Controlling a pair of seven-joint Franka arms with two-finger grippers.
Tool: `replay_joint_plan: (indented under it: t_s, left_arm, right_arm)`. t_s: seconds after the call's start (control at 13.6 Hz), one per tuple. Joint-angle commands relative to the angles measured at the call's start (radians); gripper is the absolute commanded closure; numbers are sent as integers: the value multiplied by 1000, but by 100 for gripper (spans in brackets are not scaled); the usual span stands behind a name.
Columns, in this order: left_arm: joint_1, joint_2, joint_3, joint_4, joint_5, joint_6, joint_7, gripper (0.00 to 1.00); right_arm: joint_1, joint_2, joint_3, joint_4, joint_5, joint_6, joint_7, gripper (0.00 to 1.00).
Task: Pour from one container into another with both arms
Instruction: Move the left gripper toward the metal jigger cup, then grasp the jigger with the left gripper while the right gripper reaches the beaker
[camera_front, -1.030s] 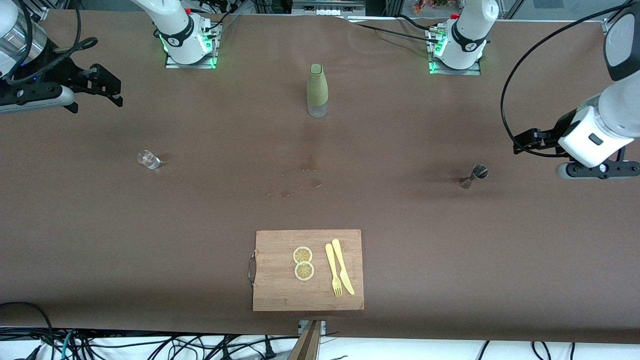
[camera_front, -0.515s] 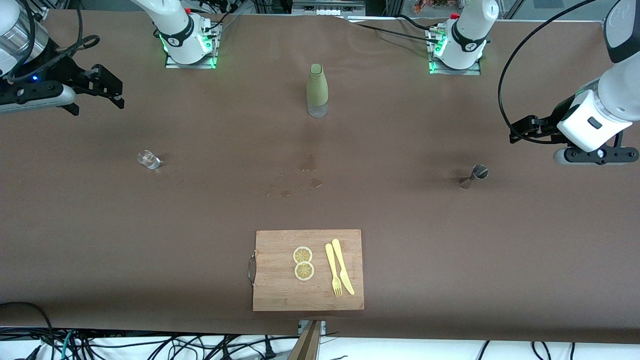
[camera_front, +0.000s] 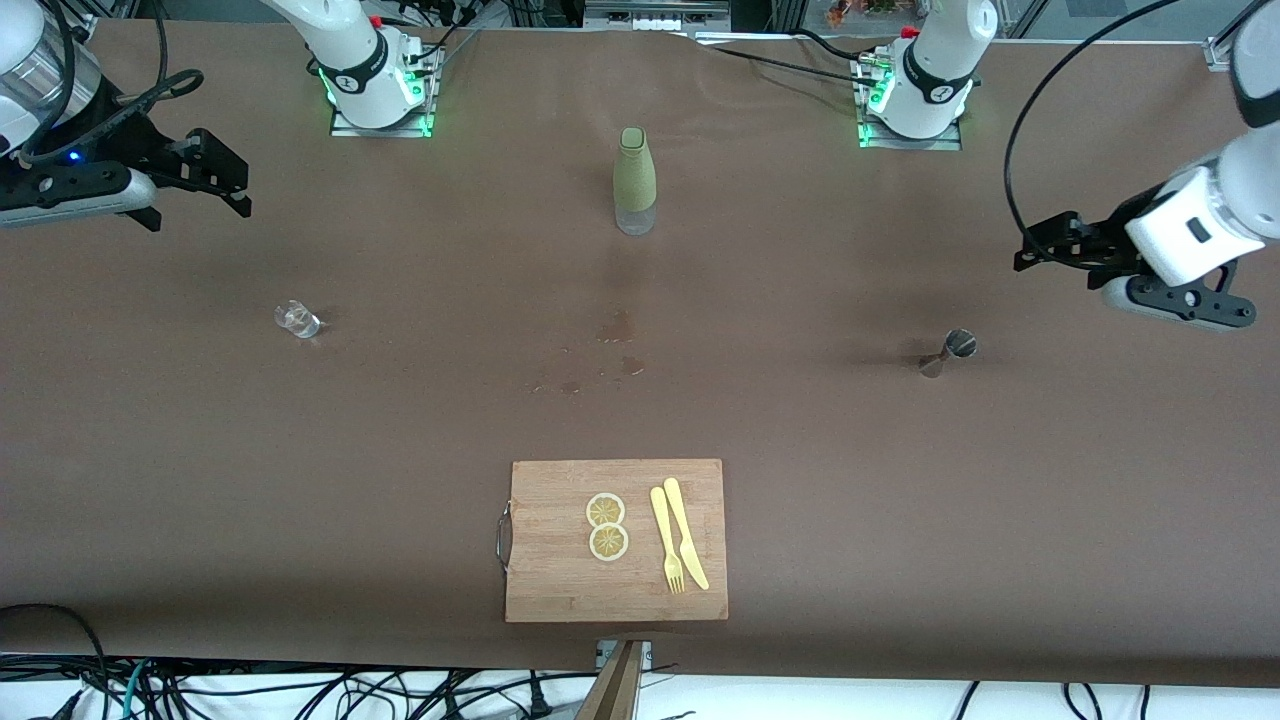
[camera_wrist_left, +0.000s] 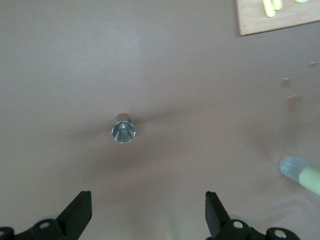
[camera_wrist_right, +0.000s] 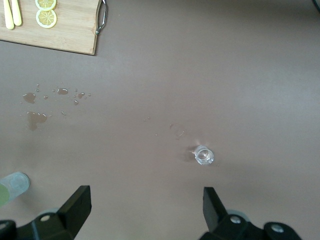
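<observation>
While upright, jigger (camera_front: 950, 351) looks empty.

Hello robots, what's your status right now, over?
Left gripper open above the metal jigger. Right gripper open, up from the small glass. Green bottle upright, untouched. Nothing blocking.

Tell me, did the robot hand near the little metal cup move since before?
Yes. The left gripper, open and empty, has risen up the front view toward the robots' bases, ending farther from the metal jigger, which stayed put on the table.
</observation>
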Motion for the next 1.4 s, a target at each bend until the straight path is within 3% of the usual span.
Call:
replay_joint_plan:
  t_s: [0.0, 0.29, 0.59, 0.74, 0.96, 1.1, 1.18, 1.32]
  left_arm:
    - [81, 38, -6, -15, -97, 17, 210, 0]
    - [183, 130, -6, -24, -229, 14, 514, 0]
    - [280, 291, -6, -24, -369, -16, 892, 0]
    - [318, 368, -6, -23, -430, -32, 1072, 0]
    - [355, 501, -6, -12, -516, -48, 1369, 0]
    - [384, 624, -5, -12, -663, -98, 1615, 0]
    - [404, 681, -5, -12, -741, -148, 1692, 0]
    - [429, 727, -3, -10, -777, -175, 1735, 0]
  right_arm:
    - [5, -9, 3, -16, -3, 20, 7, 1]
    - [7, -11, 4, -29, 0, 32, 7, 1]
    - [2, -3, 6, -10, 3, -15, -46, 1]
    - [-24, 18, 3, -2, 24, -68, -317, 1]
    - [-103, 43, 4, -6, 81, -80, -547, 1]
    - [-186, 81, 6, -8, 134, -103, -791, 1]
    - [-226, 118, 6, -6, 141, -124, -914, 1]
    - [-313, 193, 6, -8, 208, -112, -1173, 1]
